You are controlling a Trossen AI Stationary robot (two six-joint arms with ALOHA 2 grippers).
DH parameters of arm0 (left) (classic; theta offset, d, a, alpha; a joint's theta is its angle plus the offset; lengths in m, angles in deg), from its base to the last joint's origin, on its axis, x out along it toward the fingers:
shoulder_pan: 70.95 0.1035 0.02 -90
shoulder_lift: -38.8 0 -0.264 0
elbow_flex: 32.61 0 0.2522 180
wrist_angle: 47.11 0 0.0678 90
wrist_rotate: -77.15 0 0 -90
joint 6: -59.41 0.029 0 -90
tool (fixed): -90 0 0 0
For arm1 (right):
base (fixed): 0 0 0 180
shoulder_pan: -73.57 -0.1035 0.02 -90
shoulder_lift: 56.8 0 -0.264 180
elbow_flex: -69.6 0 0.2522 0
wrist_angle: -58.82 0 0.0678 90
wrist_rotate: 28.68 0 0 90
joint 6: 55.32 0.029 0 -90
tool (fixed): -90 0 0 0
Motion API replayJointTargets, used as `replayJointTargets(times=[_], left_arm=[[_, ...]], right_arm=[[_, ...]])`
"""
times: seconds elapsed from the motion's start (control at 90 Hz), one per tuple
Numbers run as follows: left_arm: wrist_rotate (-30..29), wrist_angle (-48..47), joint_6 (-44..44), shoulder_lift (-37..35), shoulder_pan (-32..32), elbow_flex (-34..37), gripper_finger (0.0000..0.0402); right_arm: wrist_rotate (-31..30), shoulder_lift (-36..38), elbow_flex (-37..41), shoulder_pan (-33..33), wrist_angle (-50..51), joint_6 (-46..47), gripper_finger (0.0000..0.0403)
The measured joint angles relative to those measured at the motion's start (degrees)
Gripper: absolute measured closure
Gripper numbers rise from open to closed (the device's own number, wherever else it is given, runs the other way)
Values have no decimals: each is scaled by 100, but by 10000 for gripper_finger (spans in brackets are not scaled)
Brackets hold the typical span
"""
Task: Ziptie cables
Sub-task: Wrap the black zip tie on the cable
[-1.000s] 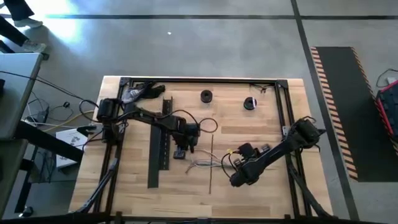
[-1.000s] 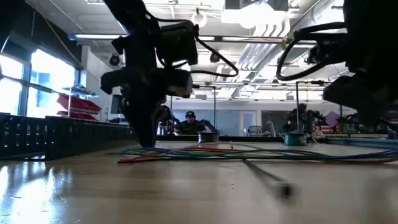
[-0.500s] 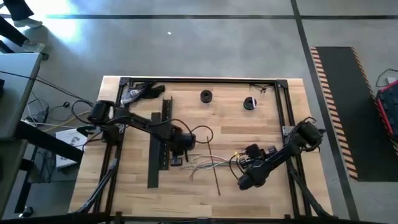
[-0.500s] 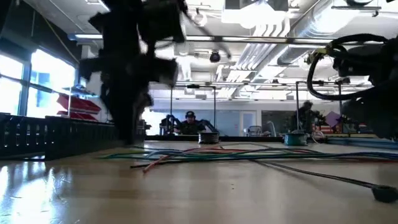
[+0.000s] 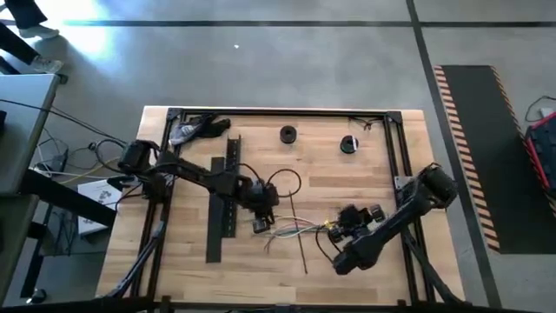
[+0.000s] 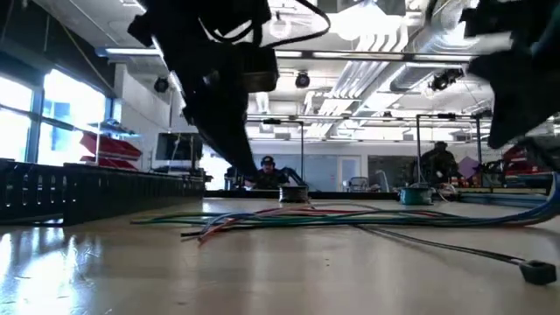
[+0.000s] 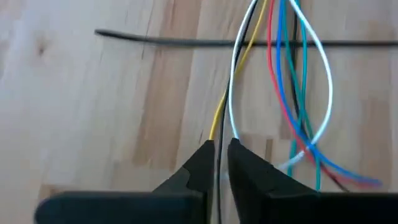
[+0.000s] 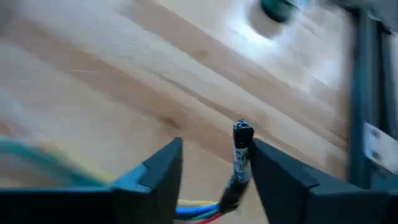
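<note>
The cables point(image 5: 295, 228) are thin coloured wires lying across the table's middle; they also show in the low view point(image 6: 332, 217). My left gripper point(image 5: 261, 224) is at their left end, held above the wires point(image 7: 217, 149). My right gripper point(image 5: 334, 228) is at their right end, its fingers apart point(image 8: 214, 149), with the bundle's black-wrapped end point(image 8: 241, 149) between them. A thin dark strip point(image 5: 301, 243) lies slanted under the cables, its head point(image 6: 534, 271) toward the near edge. My left gripper hovers over the yellow and white wires point(image 7: 225, 124), pinching none, near the bundle's loose left end. The fingers point along the wires. The red, blue and green wires point(image 7: 292, 118) pass beside one finger, loose on the table. My right gripper's fingers are apart, and the black-wrapped end of the bundle stands against the inner side of one finger point(image 8: 273, 174). Whether it is gripped I cannot tell. In the low view that end of the cables point(image 6: 547, 203) rises off the table.
A long black slotted channel point(image 5: 219, 209) lies left of the cables, also seen along the left edge point(image 6: 79, 194). Two dark rolls point(image 5: 288, 133) point(image 5: 348, 144) and a tool point(image 5: 195, 129) sit near the far edge. A person point(image 6: 267, 168) is in the room behind.
The cables already lay drawn out lengthwise and have only shifted a little, with their left ends splayed. My right gripper has gone toward the near right. My left gripper has shifted slightly toward the near edge. The dark strip has turned from straight to slanted.
</note>
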Motion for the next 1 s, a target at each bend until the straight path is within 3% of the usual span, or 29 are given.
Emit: replayJointTargets(times=[0.256,0.4,0.567,0.778,0.889,1.0], left_arm=[[-160,1095,-125,567,215,-2,246],[-167,1226,-290,703,396,0,215],[-183,1172,-330,701,444,-2,210],[-183,1315,-327,745,451,-4,209],[-178,1712,-370,814,528,-5,209],[-145,2066,-459,873,647,-9,209]], right_arm=[[-1403,501,-44,-542,-950,-644,157],[-1071,504,73,-677,-892,-464,153],[-553,495,512,-685,-919,141,153],[-742,495,727,-662,-989,558,153],[-947,495,732,-523,-1507,277,153],[-883,495,732,-334,-2360,-660,153]])
